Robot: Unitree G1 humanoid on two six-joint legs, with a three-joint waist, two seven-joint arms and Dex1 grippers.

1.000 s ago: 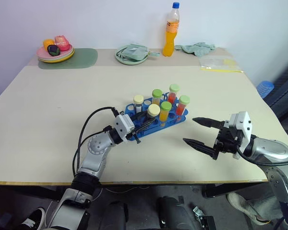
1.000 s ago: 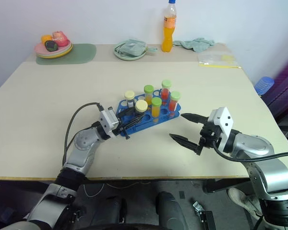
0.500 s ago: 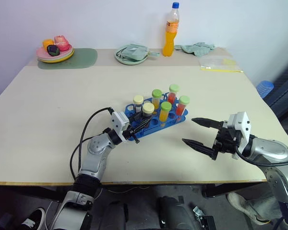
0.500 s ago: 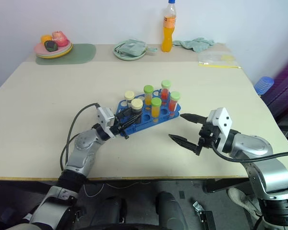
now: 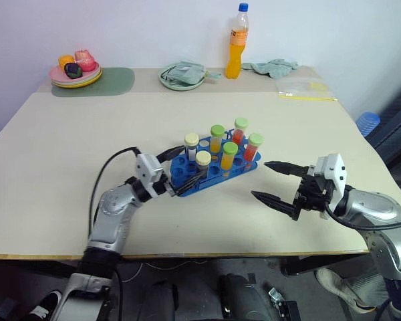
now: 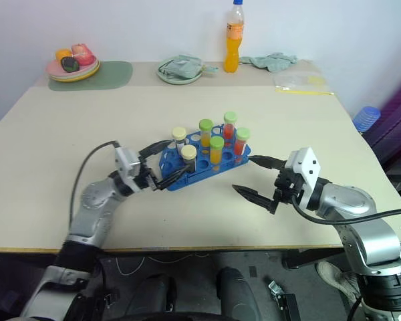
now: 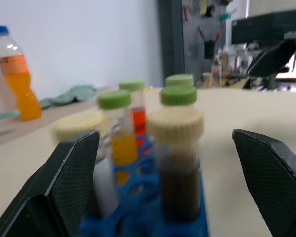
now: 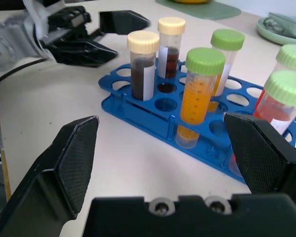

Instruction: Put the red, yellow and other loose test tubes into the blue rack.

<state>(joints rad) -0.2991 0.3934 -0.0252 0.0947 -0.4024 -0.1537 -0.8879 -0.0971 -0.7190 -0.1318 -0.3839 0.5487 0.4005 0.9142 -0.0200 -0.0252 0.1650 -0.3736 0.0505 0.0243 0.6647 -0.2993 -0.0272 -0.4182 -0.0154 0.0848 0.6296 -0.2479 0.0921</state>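
Left tool [image 5: 186, 175] wide open beside blue rack [image 5: 214, 170], right tool [image 5: 275, 182] spread, empty

Even, bright indoor light fell on the table [image 5: 67, 154], casting soft shadows. The left wrist view was blurred throughout.

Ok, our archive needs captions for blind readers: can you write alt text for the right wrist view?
A blue rack on a beige table holds six capped test tubes: two dark with cream caps, the rest green-capped with orange or red liquid. The left end effector is open beside the rack, and the right end effector's own fingers spread wide in the foreground.
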